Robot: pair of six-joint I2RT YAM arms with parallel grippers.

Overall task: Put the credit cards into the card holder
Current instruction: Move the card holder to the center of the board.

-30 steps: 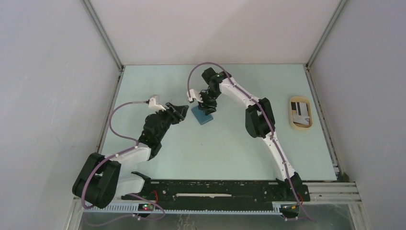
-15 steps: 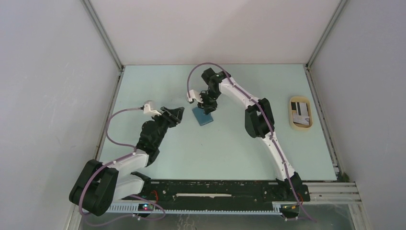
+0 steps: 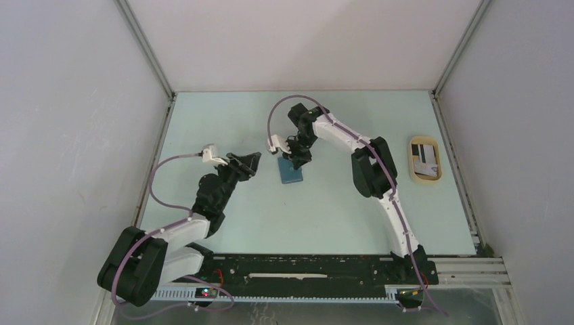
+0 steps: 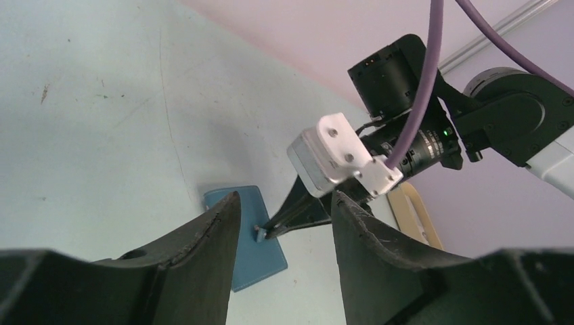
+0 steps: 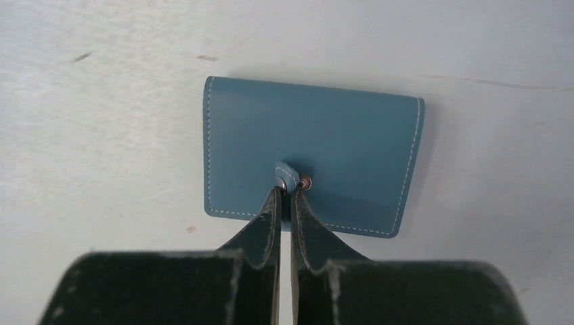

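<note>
The teal-blue card holder (image 3: 292, 173) lies closed and flat on the table, mid-back. It lies in the middle of the right wrist view (image 5: 338, 139) and shows between my left fingers in the left wrist view (image 4: 260, 261). My right gripper (image 3: 296, 160) comes down on it, and its jaws (image 5: 287, 196) are shut on the small strap tab (image 5: 287, 175) beside the metal snap stud (image 5: 304, 181). My left gripper (image 3: 254, 160) is open and empty, a little to the left of the holder. The credit cards (image 3: 427, 157) lie in the beige oval tray (image 3: 412, 161) at the right.
The tray's edge shows behind the right arm in the left wrist view (image 4: 414, 215). White walls enclose the table at the back and both sides. The right wrist's white camera block (image 4: 336, 157) hangs just above the holder.
The card holder has slid slightly nearer and rightward with my right gripper on its tab. My left gripper drew back a little from the holder.
</note>
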